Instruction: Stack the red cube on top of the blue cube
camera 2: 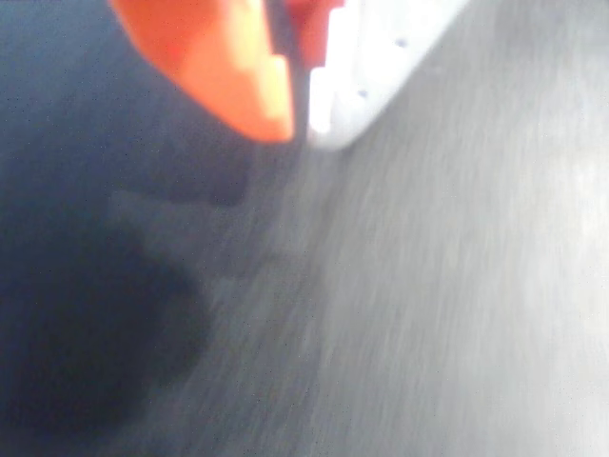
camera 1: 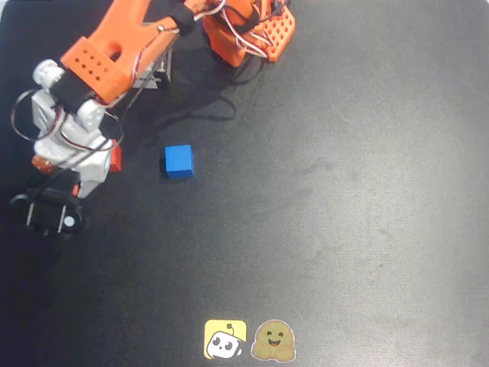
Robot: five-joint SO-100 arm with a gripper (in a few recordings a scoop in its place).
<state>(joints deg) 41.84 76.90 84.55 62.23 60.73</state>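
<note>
No readable writing. Overhead view, left: arm point(camera 1: 114, 53) reaches down-left from top, end effector point(camera 1: 103, 157) at left table point(camera 1: 344, 191) edge, narrow, shut on nothing beside red cube point(camera 1: 115, 157), mostly hidden. Blue cube point(camera 1: 179, 161) just right, apart, edges nearly square to frame. Bottom centre: two cartoon stickers point(camera 1: 249, 339). Wrist view blurred: orange finger point(camera 2: 228, 67) beside white finger point(camera 2: 371, 67), red sliver between.

Legible text, numbers, brands: none in the overhead view or the wrist view.

Signs, wordless:
- Yellow sticker point(camera 1: 225, 339), square with rounded corners, showing a small white cartoon robot figure; lies on the black surface point(camera 1: 344, 191) near the bottom edge of the overhead view.
- Brown sticker point(camera 1: 273, 341), a smiling cartoon blob-shaped face; lies on the same surface just beside the yellow sticker, to its right.

Neither sticker carries any lettering that can be made out.
</note>
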